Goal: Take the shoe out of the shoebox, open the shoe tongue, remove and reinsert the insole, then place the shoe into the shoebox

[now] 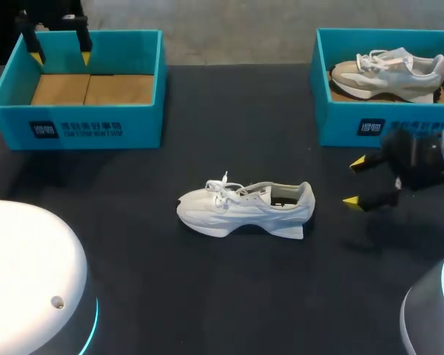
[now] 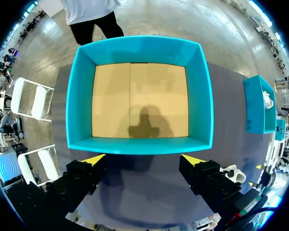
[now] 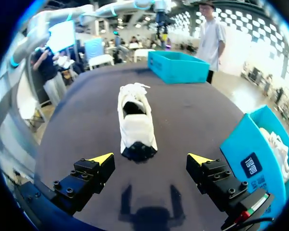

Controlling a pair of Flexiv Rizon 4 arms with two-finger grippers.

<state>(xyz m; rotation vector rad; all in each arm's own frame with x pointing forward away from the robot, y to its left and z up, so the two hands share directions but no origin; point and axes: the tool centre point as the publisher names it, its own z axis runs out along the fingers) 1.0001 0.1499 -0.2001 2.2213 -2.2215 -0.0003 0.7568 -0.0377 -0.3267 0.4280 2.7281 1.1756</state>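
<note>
Since the white shoe (image 1: pixel 244 208) stands on its sole out on the counter (image 1: pixel 133 259), I judge the step in hand to be the work at its mouth: opening the tongue and getting at the insole. To do that well I should steady the heel with one gripper and bring the other down onto the tongue from above. It should pinch only the tongue's top edge, keep clear of the loose laces, then pull toward the toe so the opening widens before anything goes inside. Whether the tongue is already pulled forward I cannot quite tell; the opening looks dark and fairly open, but the laces crowd it.

My right gripper (image 3: pixel 150 159) hangs low over the counter with its fingers spread wide and nothing between them. The shoe lies straight ahead of it, heel end nearest and toe pointing away, near but not touching. My left gripper (image 1: pixel 61 49) is well apart from the shoe, poised above the empty shoebox (image 2: pixel 139 48) at the far left, fingers likewise wide and holding nothing. A second shoebox (image 1: pixel 340 122) at the far right, beside my right arm, holds a second shoe (image 1: pixel 392 70).
</note>
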